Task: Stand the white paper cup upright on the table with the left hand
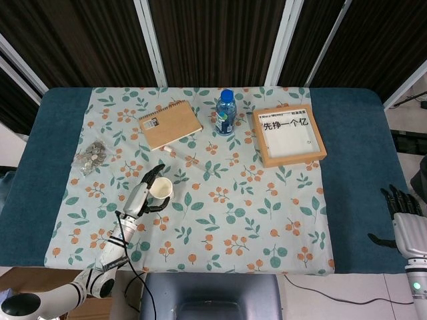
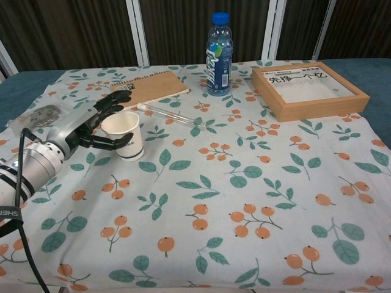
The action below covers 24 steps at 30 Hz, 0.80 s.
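Observation:
The white paper cup [image 1: 161,189] [image 2: 124,135] stands upright, mouth up, on the floral tablecloth at the left of the table. My left hand [image 1: 143,197] [image 2: 85,131] is open around it from the left. Some fingers lie behind the rim and the thumb lies across the near side of the cup. My right hand [image 1: 405,223] hangs off the table's right edge, fingers spread and holding nothing; only the head view shows it.
A spiral notebook [image 1: 170,124] [image 2: 151,87] lies behind the cup, with a clear tube [image 2: 168,114] in front of it. A blue-capped bottle [image 1: 225,113] [image 2: 219,55] stands mid-back. A wooden frame [image 1: 290,135] [image 2: 308,88] lies back right and a bag of coins [image 1: 92,156] [image 2: 40,115] far left.

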Each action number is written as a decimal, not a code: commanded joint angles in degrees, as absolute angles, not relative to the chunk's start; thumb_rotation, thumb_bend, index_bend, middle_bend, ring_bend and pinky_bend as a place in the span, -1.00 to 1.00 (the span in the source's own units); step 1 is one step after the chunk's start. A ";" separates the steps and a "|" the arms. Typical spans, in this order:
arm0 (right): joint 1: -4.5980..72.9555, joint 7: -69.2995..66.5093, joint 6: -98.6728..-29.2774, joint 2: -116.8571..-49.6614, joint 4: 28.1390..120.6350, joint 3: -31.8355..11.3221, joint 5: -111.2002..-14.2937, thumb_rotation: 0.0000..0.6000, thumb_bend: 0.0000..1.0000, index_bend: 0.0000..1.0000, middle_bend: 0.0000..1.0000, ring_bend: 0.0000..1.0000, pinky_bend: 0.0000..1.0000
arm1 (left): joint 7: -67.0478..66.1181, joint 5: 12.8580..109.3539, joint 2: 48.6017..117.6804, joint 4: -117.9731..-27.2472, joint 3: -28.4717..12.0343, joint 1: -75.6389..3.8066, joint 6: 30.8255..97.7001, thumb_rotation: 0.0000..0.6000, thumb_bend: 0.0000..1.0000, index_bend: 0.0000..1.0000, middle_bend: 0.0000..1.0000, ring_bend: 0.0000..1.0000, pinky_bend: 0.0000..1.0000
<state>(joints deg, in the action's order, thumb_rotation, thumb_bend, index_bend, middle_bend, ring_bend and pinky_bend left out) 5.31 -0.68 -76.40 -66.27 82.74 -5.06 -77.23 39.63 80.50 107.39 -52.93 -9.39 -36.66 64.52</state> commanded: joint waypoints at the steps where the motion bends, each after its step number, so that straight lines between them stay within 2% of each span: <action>1: 5.30 -0.76 -76.70 -66.06 82.87 -5.15 -77.42 1.00 -0.90 -1.00 -1.00 -1.00 -1.00 | 38.79 82.63 103.96 -57.61 -9.31 -36.28 67.20 1.00 -0.23 -1.00 -1.00 -1.00 -1.00; 4: 5.25 -0.92 -77.16 -65.70 83.16 -5.15 -77.89 1.00 -0.90 -1.00 -1.00 -1.00 -1.00 | 34.07 84.74 97.57 -65.18 -8.84 -35.58 69.53 1.00 -0.24 -1.00 -1.00 -1.00 -1.00; 7: 5.11 -1.16 -77.82 -65.37 83.15 -5.09 -78.52 1.00 -0.90 -1.00 -1.00 -1.00 -1.00 | 22.87 85.88 85.95 -77.19 -7.24 -34.41 68.86 1.00 -0.25 -1.00 -1.00 -1.00 -1.00; 10: 4.81 -1.54 -78.82 -65.46 82.59 -5.00 -79.22 1.00 -0.90 -1.00 -1.00 -1.00 -1.00 | 5.08 85.41 73.03 -87.43 -4.36 -32.50 66.95 1.00 -0.24 -1.00 -1.00 -1.00 -1.00; 12: 4.59 -1.78 -79.51 -65.63 82.14 -4.82 -79.84 1.00 -0.90 -1.00 -1.00 -1.00 -1.00 | -9.76 83.51 67.19 -91.80 -2.98 -29.89 68.80 1.00 -0.24 -1.00 -1.00 -1.00 -1.00; 13: 4.46 -1.95 -79.98 -65.81 81.83 -4.72 -80.26 1.00 -0.90 -1.00 -1.00 -1.00 -1.00 | -15.81 82.67 66.07 -93.09 -2.59 -27.83 71.78 1.00 -0.24 -1.00 -1.00 -1.00 -1.00; 15: 4.20 -2.07 -80.69 -66.13 81.37 -4.56 -80.74 1.00 -0.90 -1.00 -1.00 -1.00 -1.00 | -18.91 81.88 65.63 -94.25 -1.62 -24.68 75.47 1.00 -0.24 -1.00 -1.00 -1.00 -1.00; 20: 3.22 -1.90 -82.78 -66.57 81.40 -4.24 -81.63 1.00 -0.90 -1.00 -1.00 -1.00 -1.00 | -13.12 81.21 65.13 -93.08 1.04 -18.08 80.50 1.00 -0.24 -1.00 -1.00 -1.00 -1.00; 24: 2.76 -1.33 -83.80 -66.63 81.72 -4.12 -82.09 1.00 -0.90 -1.00 -1.00 -1.00 -1.00 | -9.22 80.68 65.77 -89.77 1.56 -15.56 81.55 1.00 -0.24 -1.00 -1.00 -1.00 -1.00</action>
